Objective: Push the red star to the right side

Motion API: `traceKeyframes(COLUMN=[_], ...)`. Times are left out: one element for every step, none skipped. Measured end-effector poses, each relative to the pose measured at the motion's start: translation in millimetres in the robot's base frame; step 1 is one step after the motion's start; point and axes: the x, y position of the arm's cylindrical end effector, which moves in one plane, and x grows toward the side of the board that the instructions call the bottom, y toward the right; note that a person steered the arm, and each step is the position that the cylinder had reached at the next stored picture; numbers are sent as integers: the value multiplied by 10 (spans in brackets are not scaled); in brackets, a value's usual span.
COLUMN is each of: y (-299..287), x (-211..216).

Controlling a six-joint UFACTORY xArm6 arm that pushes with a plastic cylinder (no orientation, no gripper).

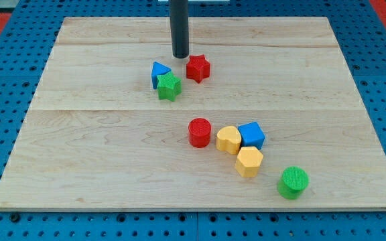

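The red star [198, 68] lies on the wooden board [79, 134], a little above its middle. My tip [180, 56] stands just up and to the left of the star, a small gap away. A blue block [159, 72] and a green star [169, 87] sit touching each other just left of the red star and below my tip.
A red cylinder [199, 132], a yellow heart-like block [228, 140], a blue block [250, 135] and a yellow hexagon [249, 161] cluster at the lower middle. A green cylinder [293, 182] stands toward the lower right. The board lies on a blue pegboard surface.
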Motion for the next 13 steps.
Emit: traceKeyframes(y=[0, -73, -237, 9, 242, 628, 914, 456, 254, 669, 498, 122, 401], x=[-243, -58, 570, 752, 746, 594, 168, 455, 447, 47, -44, -50, -239])
